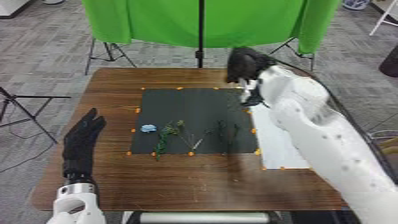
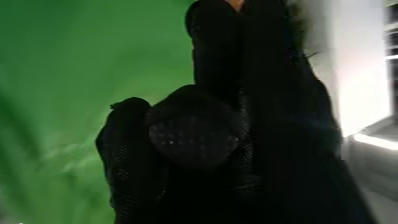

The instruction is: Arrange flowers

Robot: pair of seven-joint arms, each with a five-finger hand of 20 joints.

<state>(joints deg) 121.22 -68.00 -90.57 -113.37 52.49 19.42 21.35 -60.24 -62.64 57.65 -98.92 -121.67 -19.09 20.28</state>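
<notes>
Grey carpet (image 1: 35,75) surrounds the brown table (image 1: 195,187), and green cloth (image 1: 151,25) hangs beyond its far edge. From where I stand, the flowers lie on the dark mat (image 1: 200,102) around the middle of the frame: a blue bloom (image 1: 148,128) towards the left, leafy stems (image 1: 162,142) beside it, pale stems (image 1: 196,144) nearer the centre and darker sprigs (image 1: 233,132) to the right.

At upper centre-right, the right hand (image 1: 247,65) is up by the table's far edge. It is mostly closed, but whether it has hold of anything, I can't tell. Its arm (image 1: 302,105) slants over the white sheet (image 1: 280,150). The left hand (image 1: 83,145), at the left of the frame, is open, its fingers straight and holding nothing.

My worry is the next pick. The stems lie so close together that a grasp at one could hook its neighbour and drag both off line. Anything this thin could also slip or roll if caught off-centre, and too hard a squeeze might crush the blue bloom. So far forward, the right hand might also brush the cloth, and a low swing back could scatter the sprigs.
</notes>
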